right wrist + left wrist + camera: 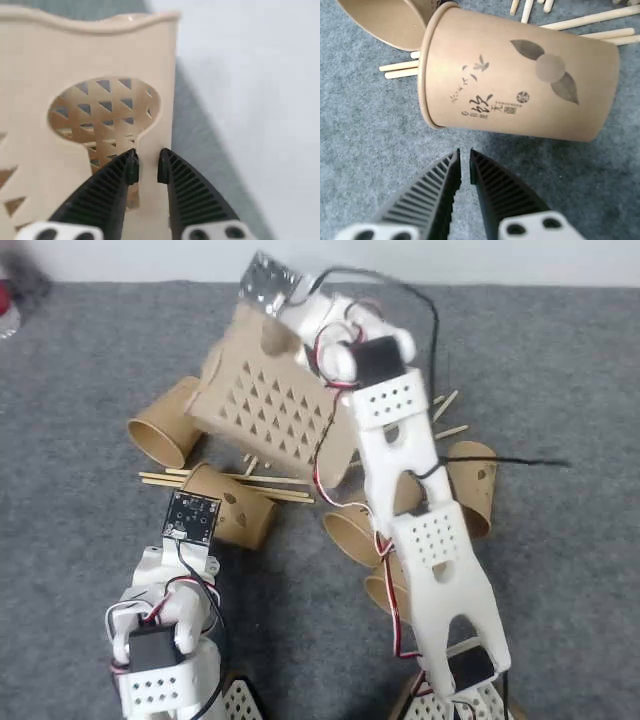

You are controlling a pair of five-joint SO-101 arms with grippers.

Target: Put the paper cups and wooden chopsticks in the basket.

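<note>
On the grey carpet [360, 150], the left gripper [465, 152], jaws almost closed and empty, sits just short of a tan printed cup [520, 80] lying across chopsticks [400, 70]; beyond, the right gripper [146, 162] pinches the tipped, perforated basket [75, 50] at its handle hole

Matt paper cup [520, 85], smooth plastic basket [270, 400], fuzzy grey carpet [560, 370].

We see a grey, felt-like mat [560, 360] spread over the tabletop. Beyond its far edge runs a pale, plain strip [500, 260]. At the far left corner sits a small object with a red part [6, 298], too blurred to identify.
</note>
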